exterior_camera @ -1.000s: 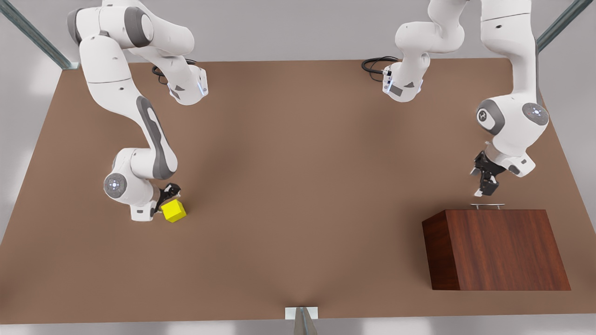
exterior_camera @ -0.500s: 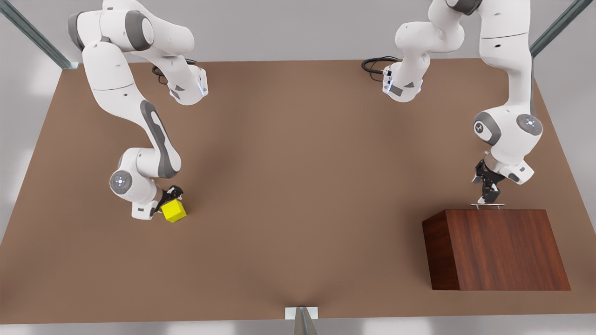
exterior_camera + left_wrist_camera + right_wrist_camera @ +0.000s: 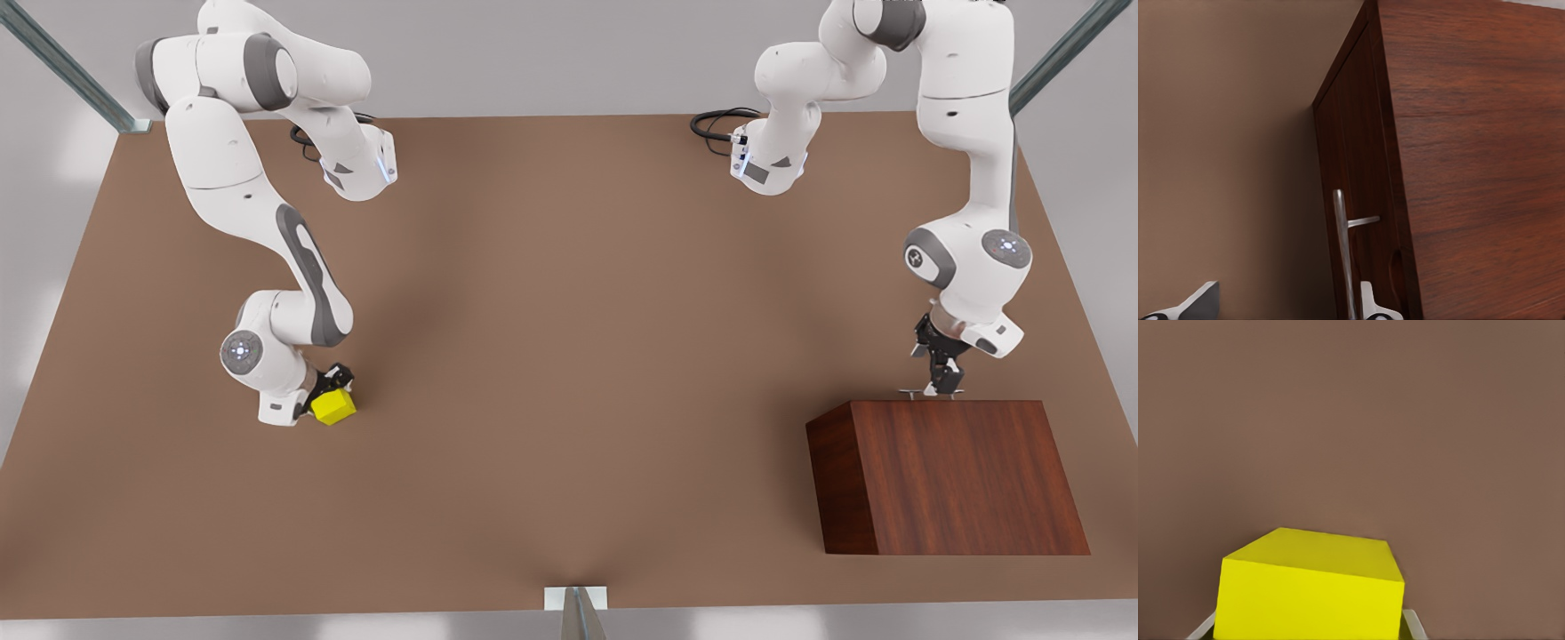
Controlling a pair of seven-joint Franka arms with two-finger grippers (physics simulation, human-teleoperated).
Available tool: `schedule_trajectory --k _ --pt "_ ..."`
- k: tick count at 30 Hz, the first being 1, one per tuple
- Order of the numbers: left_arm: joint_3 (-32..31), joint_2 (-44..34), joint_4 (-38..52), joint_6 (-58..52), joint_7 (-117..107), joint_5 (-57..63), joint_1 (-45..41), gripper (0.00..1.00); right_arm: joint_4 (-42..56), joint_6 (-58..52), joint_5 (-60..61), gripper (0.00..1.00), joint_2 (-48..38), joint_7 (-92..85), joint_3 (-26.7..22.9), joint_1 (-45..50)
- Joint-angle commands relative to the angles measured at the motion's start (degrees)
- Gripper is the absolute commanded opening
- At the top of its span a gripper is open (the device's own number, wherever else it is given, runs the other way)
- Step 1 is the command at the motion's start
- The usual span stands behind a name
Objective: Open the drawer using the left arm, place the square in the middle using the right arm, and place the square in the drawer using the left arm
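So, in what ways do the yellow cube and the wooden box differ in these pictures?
The yellow cube is small and bright; the wooden box is far larger and dark reddish-brown.
The cube sits at the front view's left, between the right gripper's fingers; the box sits at the front view's right, with the left gripper at its silver handle.
The cube has plain faces; the box has a wood-grained top.
Both rest on the brown table.

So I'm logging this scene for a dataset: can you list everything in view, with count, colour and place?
Table: one, brown, under everything.
Wooden box: one, dark reddish-brown, front view's right, drawer shut.
Drawer handle: one, silver bar, on the box's far face.
Cube: one, yellow, front view's left, on the table.
Frame struts: grey metal, table corners and near edge.
Left claw: black, open around the handle.
Right claw: black, fingers flanking the cube.
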Motion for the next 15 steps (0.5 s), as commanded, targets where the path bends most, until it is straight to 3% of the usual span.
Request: schedule_trajectory --k 1,4,13,15 --pt "0.1 0.1 0.0 0.1 0.0 0.0 0.1 1.00 0.0 -0.1 0.0 0.90 0.0 0.0 0.0 0.0" --pt "0.0 0.9 0.0 0.1 0.0 -0.1 0.3 1.00 -0.1 -0.1 0.0 0.70 0.1 0.0 0.0 -0.1" --pt "0.0 1.2 -0.4 -1.7 -0.4 -0.5 0.4 1.00 1.0 -1.2 -0.8 0.68 -2.9 -0.1 0.0 1.8" --pt "0.4 0.9 -0.6 -2.7 -0.5 -0.6 0.4 1.00 0.8 -3.0 -2.2 0.68 -4.8 -0.1 2.9 1.9"
